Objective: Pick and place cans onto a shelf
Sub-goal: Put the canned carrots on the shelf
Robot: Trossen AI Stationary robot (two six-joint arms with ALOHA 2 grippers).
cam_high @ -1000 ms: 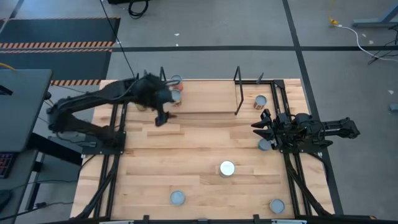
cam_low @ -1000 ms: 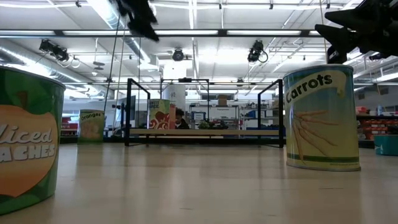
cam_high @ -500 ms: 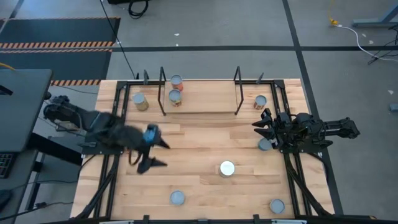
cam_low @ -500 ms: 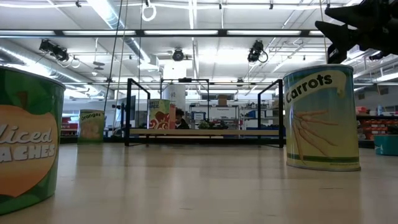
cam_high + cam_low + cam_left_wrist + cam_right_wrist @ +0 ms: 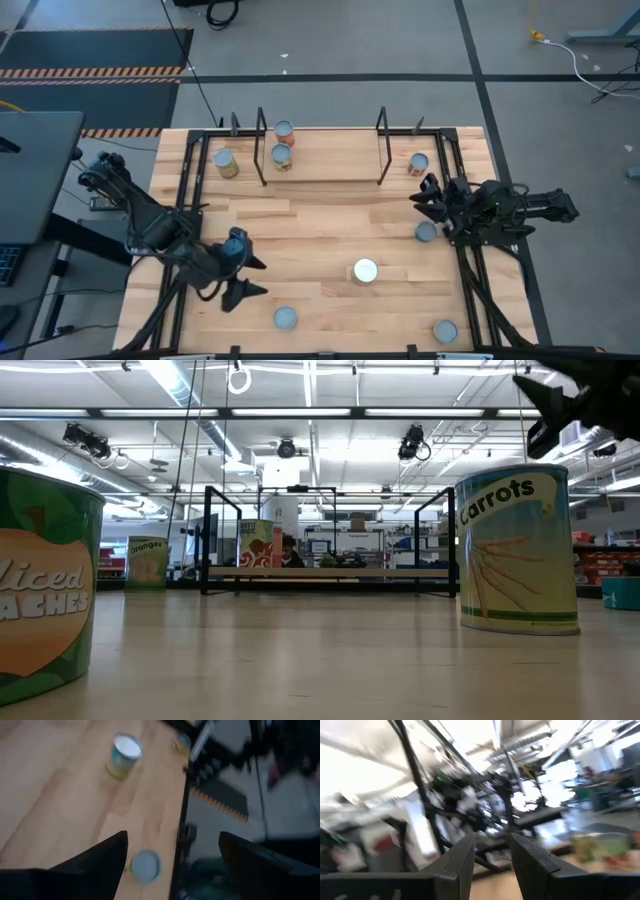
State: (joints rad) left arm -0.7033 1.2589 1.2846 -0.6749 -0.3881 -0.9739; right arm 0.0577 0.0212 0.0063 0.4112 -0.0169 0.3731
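The wooden tabletop (image 5: 330,215) carried eight cans, and the shelf (image 5: 330,160) stood at its far edge between black rod uprights. Two cans (image 5: 282,143) stood on the shelf's board, well away from both pincers, so those two looked finished; six waited on the table.

The left gripper (image 5: 250,279) hung over the table's near left part with its fingers spread wide and nothing between them. In its wrist view a grey-topped can (image 5: 145,866) stood just ahead of it, in line with the gap between its fingers. It was probably drawing back to rest, not going for that can. A white-topped can (image 5: 122,760) stood farther ahead.

The right gripper (image 5: 423,196) was starting to move at the table's right edge, fingers only narrowly parted and pinching nothing. One can (image 5: 426,232) stood near it on its near side, another (image 5: 418,163) near it on the shelf's side, beside the right upright.
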